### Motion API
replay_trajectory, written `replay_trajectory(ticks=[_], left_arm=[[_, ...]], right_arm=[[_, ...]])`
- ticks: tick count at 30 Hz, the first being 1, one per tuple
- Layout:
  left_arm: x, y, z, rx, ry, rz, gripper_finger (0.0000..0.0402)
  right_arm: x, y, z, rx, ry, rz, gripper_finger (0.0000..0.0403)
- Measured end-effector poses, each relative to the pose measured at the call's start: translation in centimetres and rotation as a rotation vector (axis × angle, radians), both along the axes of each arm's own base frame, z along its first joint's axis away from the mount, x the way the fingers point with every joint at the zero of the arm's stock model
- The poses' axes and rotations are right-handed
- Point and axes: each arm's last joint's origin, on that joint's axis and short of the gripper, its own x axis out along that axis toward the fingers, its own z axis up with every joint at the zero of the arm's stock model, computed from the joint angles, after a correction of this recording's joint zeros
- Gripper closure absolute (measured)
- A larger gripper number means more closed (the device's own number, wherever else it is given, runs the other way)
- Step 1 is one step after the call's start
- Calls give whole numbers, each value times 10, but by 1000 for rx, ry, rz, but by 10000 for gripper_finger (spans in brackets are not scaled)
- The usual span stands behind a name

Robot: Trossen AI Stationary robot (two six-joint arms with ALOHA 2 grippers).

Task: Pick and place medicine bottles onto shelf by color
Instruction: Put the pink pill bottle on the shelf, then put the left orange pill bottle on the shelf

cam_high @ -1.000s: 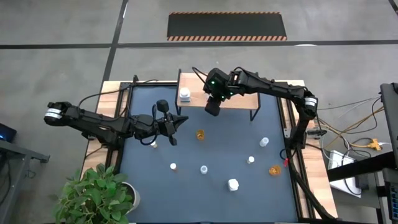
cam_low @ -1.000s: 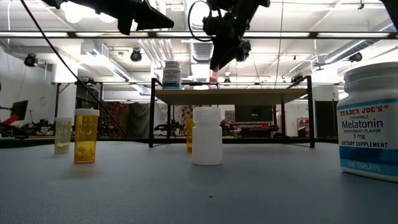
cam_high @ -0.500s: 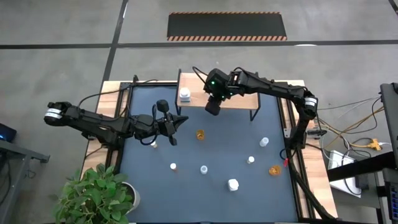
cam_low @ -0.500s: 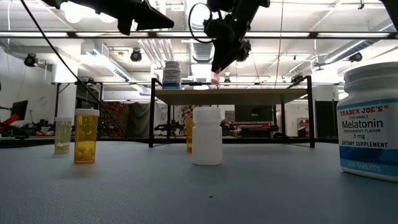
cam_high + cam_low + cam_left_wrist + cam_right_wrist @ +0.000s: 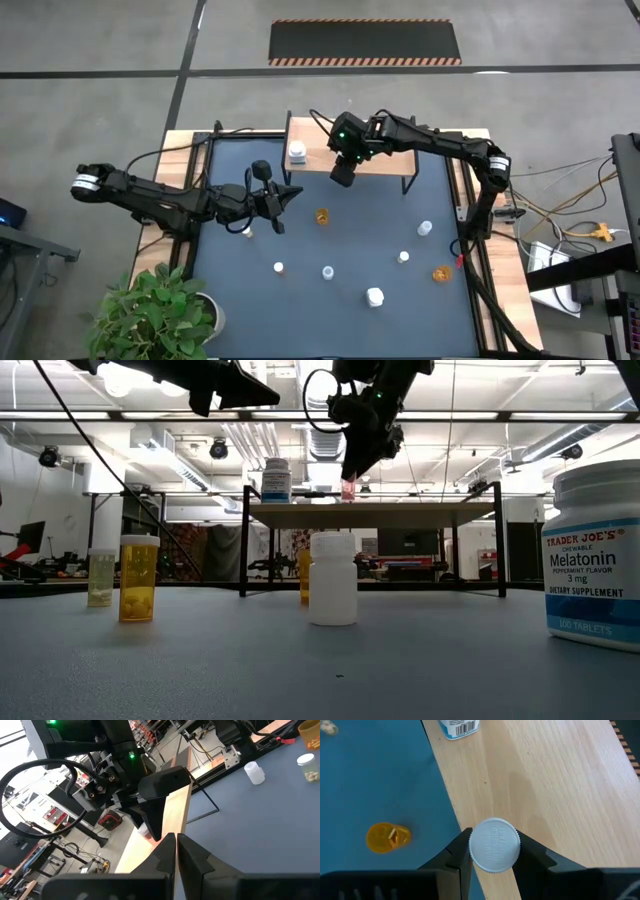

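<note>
The right end effector (image 5: pixel 341 175) hangs over the front edge of the shelf (image 5: pixel 385 160), a light-wood board on thin black legs at the far side of the tabletop (image 5: pixel 360 230). Its two dark fingers (image 5: pixel 455 857) are closed on a small white-capped bottle (image 5: pixel 494 844), gripping it at both sides just under the cap. In the right wrist view the cap sits directly above the bare wood, close to the board's edge. In the low view the bottle (image 5: pixel 348 488) hangs just above the shelf surface; whether it touches the wood cannot be told.

A white bottle with a printed label (image 5: pixel 297 152) already stands on the shelf, near its left end, well apart from the held bottle. On the blue mat below the shelf's front edge stands an open amber bottle (image 5: pixel 322 215).

More bottles are scattered across the mat: a white one (image 5: pixel 374 296), small white-capped ones (image 5: pixel 327 272) (image 5: pixel 279 268) (image 5: pixel 403 257) (image 5: pixel 425 229), and an amber one (image 5: pixel 441 272) near the right edge.

The left end effector (image 5: pixel 284 200) waits above the mat's left part, fingers pressed together, holding nothing. A potted plant (image 5: pixel 160 310) stands off the tabletop's near left corner.
</note>
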Motion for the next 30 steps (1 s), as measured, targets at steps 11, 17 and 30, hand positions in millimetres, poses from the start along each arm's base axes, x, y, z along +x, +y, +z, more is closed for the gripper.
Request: replay_trajectory(ticks=[11,17,30], left_arm=[[0,0,0,0,0,0,402],[0,0,0,0,0,0,402],[0,0,0,0,0,-1,402]], right_arm=[[0,0,0,7,-2,-13,251],[0,0,0,7,-3,-15,230],[-5,2,9,-7,-28,-7,227]])
